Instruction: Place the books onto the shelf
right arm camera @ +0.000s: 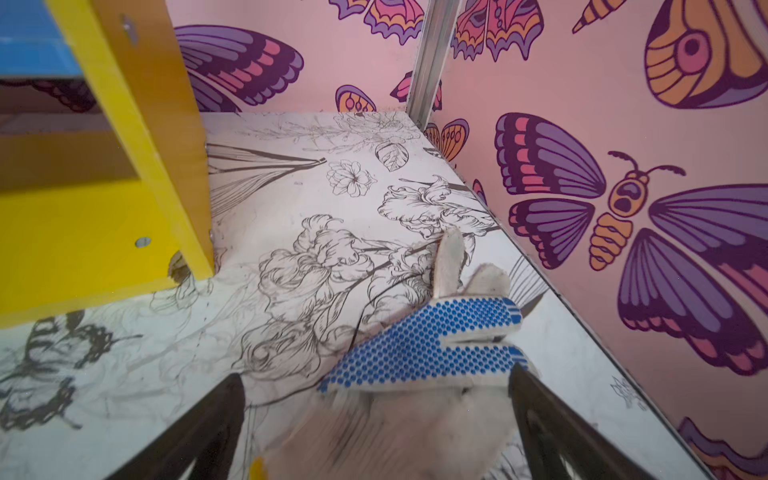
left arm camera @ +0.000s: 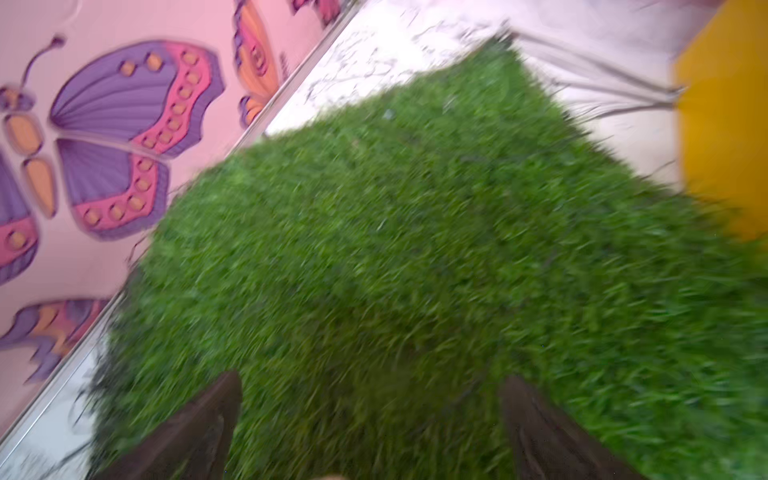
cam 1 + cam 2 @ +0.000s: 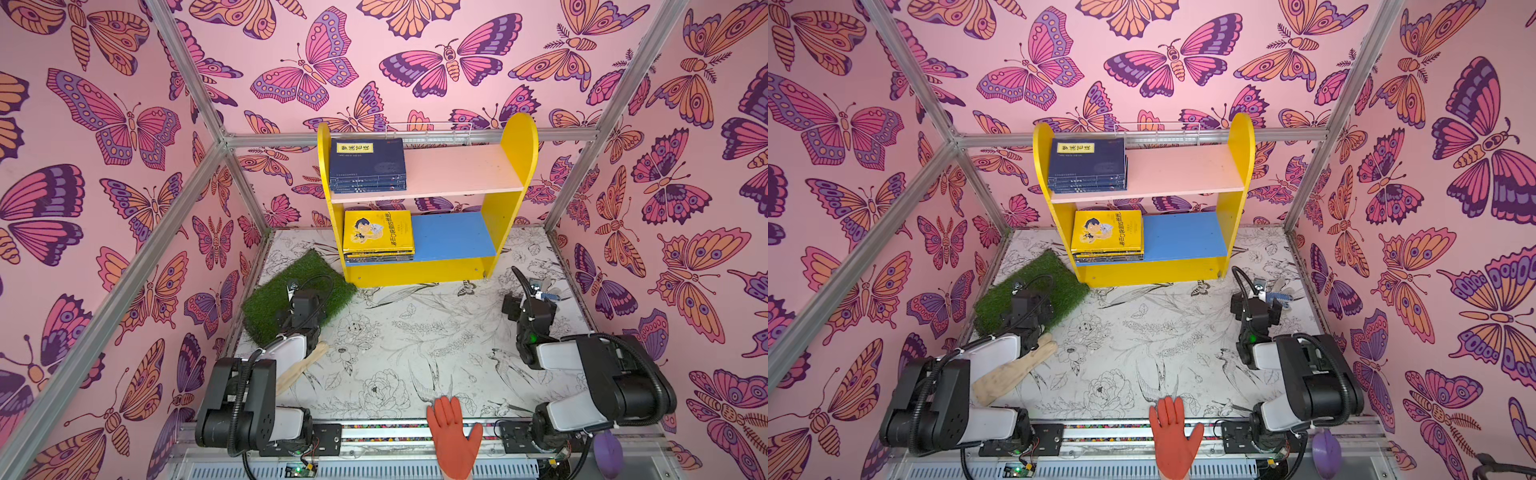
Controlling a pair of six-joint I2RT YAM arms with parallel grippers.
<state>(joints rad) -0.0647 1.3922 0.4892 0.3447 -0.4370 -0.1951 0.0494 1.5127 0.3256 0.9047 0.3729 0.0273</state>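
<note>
navy book [image 3: 368, 164]: yellow chinese title label | yellow book [image 3: 377, 230]: chinese title

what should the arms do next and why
Probably draw both arms back to rest. Navy books lie on the pink board of the shelf, yellow books on its blue one; none shows on the table. The left gripper, over the mat, and right gripper, over a glove, stand open.

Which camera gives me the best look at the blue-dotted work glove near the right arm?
The right wrist view: the glove lies close and sharp, its blue dots clear. In both top views only a small part shows, half hidden by the right arm. The left wrist view faces the grass mat, no glove.
</note>
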